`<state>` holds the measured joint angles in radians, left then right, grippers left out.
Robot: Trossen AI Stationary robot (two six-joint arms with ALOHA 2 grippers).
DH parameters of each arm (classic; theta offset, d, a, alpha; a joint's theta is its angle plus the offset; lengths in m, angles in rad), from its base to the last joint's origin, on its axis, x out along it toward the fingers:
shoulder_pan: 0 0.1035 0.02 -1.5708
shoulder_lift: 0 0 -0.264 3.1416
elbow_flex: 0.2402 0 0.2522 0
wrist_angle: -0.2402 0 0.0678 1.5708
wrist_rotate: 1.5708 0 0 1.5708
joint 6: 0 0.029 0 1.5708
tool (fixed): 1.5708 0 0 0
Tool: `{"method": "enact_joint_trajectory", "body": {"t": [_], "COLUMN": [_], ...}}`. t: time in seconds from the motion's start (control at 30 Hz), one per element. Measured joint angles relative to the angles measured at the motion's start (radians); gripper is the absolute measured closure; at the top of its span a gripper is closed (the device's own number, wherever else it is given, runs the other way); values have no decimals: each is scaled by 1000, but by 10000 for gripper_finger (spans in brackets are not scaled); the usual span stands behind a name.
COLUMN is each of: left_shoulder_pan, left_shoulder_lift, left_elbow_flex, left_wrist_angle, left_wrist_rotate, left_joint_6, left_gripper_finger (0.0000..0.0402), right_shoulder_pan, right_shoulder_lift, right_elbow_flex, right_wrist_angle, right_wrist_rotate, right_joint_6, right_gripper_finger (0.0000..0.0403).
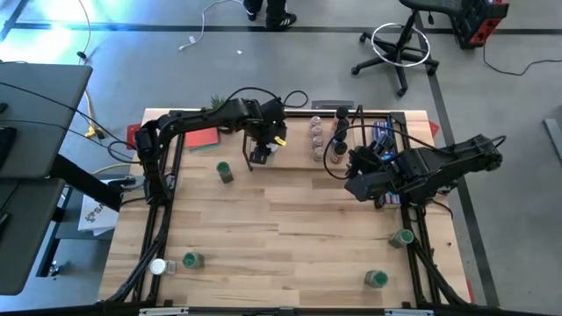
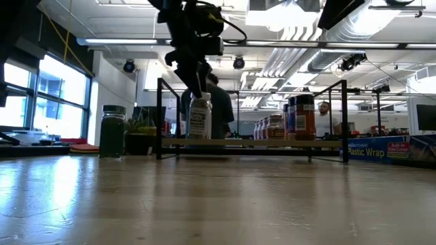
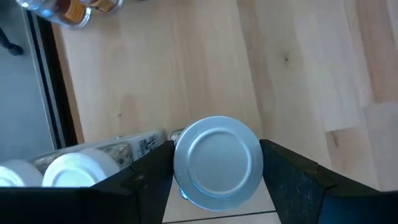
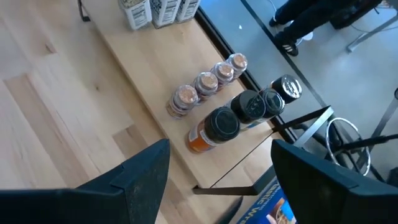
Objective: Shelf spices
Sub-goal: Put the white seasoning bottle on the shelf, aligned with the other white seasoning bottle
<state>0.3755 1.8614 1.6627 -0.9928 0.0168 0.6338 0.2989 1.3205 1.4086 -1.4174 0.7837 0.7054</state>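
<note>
The shelf [image 1: 294, 132] stands at the table's far edge, its board [image 2: 238, 143] low between black rails. A clear spice jar [image 2: 199, 117] with a white label and a silvery lid [image 3: 216, 163] stands upright on the board near its left end, and my left gripper [image 2: 196, 85] is over it, opening around its top. More spices stand on the shelf: white-lidded jars [image 3: 65, 169] beside it, clear-topped jars [image 4: 205, 84] and black-lidded ones [image 4: 221, 124] farther right. My right gripper [image 4: 221, 167] hangs open above the table near the shelf's right end [image 1: 356, 186], with nothing between its fingers. My left gripper has the jar's top, just under the silvery lid's rim [image 3: 177, 155], between its two opening fingers, one on each side. The fingers [image 3: 283, 177] come from above, slanting steeply down. The jar stands upright with its bottom on the shelf board.
Loose green-lidded jars stand on the table at the left [image 1: 225, 171], near left [image 1: 191, 260], near right [image 1: 379, 278] and right [image 1: 402, 237]; a white-lidded one [image 1: 158, 266] is at the near left. A blue box [image 1: 382, 136] lies by the shelf's right end, a red thing [image 1: 202, 139] left of it. People stand behind the table.
</note>
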Motion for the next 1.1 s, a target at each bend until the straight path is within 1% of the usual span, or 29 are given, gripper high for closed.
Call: {"method": "enact_joint_trajectory", "body": {"t": [0.37, 0.7, 0.87, 0.93, 1.1], "left_shoulder_pan": [7, 7, 5, 3, 3], "left_shoulder_lift": [-1, -1, -1, -1, -1], "left_elbow_flex": [0, 0, 1, 9, 44], "left_wrist_angle": [-4, -5, -5, -5, -1], "left_wrist_rotate": [-9, -156, -180, -207, -230], "left_joint_6": [37, 34, 33, 24, -4], "left_gripper_finger": [153, 142, 142, 142, 142], "right_shoulder_pan": [0, 0, 0, 0, 0], "right_shoulder_lift": [0, 0, 0, 0, 0], "right_elbow_flex": [0, 0, 0, 0, 0], "right_wrist_angle": [0, 0, 0, 0, 0], "right_wrist_rotate": [19, 24, 23, 23, 23], "right_joint_6": [12, 9, 9, 9, 9], "right_gripper_finger": [128, 128, 128, 128, 128]}}
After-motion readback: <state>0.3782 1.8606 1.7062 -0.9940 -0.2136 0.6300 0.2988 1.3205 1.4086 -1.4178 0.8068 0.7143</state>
